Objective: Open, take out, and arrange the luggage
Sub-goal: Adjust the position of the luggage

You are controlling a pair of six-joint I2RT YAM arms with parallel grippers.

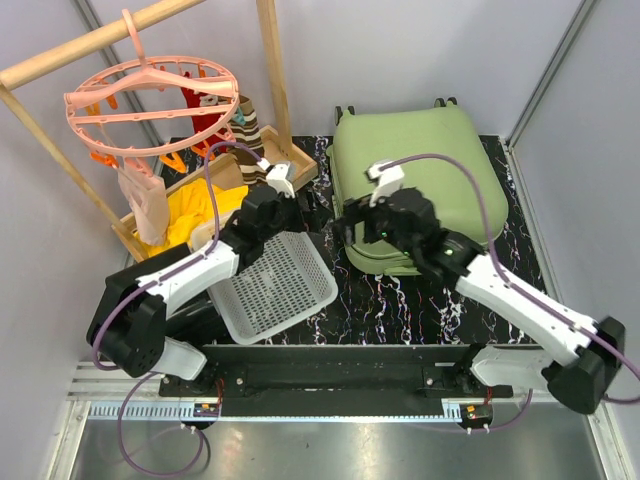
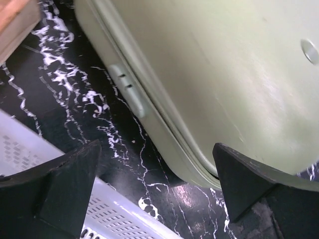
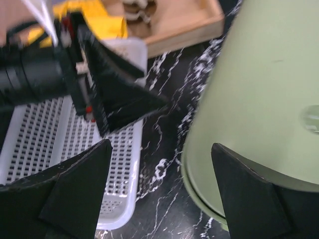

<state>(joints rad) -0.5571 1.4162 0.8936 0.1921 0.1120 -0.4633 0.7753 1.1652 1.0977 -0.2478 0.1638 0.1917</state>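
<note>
On the black marbled desk (image 1: pixel 400 305), the light-green luggage (image 1: pixel 420 170) lies flat and shut, small dark wheels at its far side. Left of the luggage, near its front corner, sits the white perforated basket (image 1: pixel 275 285). Farther left of the luggage, a wooden tray (image 1: pixel 303 163) holds a yellow cloth (image 1: pixel 192 215). My 2 end effectors hang at the luggage's left edge. The left end effector (image 2: pixel 157 191) has its fingers spread wide, gripping nothing. The right end effector (image 3: pixel 159 194), over the near-left corner, is likewise spread and empty.
</note>
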